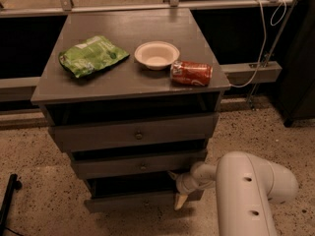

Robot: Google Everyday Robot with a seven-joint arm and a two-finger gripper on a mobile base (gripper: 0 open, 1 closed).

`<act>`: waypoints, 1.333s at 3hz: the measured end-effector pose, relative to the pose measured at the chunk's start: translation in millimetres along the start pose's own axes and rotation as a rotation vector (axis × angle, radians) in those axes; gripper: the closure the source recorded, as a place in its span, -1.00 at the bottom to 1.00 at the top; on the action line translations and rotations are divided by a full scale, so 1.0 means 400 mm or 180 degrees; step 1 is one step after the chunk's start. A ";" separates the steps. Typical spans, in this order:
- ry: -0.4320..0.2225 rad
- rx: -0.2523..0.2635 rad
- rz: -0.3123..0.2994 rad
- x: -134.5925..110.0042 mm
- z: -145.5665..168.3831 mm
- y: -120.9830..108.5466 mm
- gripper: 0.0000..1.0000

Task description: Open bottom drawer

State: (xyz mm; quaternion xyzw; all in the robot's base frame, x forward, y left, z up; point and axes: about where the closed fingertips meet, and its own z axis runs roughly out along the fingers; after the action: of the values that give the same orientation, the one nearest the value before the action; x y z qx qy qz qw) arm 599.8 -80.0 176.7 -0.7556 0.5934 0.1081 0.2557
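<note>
The one camera looks down from high in front of the cabinet (123, 80), quite near, facing its drawer fronts, with the gripper (178, 188) low in view by the bottom drawer (128, 201).

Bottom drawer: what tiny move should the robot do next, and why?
Probably pull the gripper straight back toward the robot. It sits at the right end of the bottom drawer, whose front is only slightly out, with a dark gap above.
</note>
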 end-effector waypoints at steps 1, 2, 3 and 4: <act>0.0016 -0.0152 -0.0028 0.001 0.010 0.038 -0.94; -0.0009 -0.0299 -0.0018 0.002 0.017 0.090 -0.64; -0.0024 -0.0406 -0.0028 0.000 0.007 0.131 -0.40; -0.0019 -0.0449 -0.0080 -0.012 -0.024 0.164 -0.28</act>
State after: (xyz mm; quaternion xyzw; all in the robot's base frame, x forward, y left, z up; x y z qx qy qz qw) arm 534.5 -91.7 170.3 -0.7788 0.5739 0.1487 0.2049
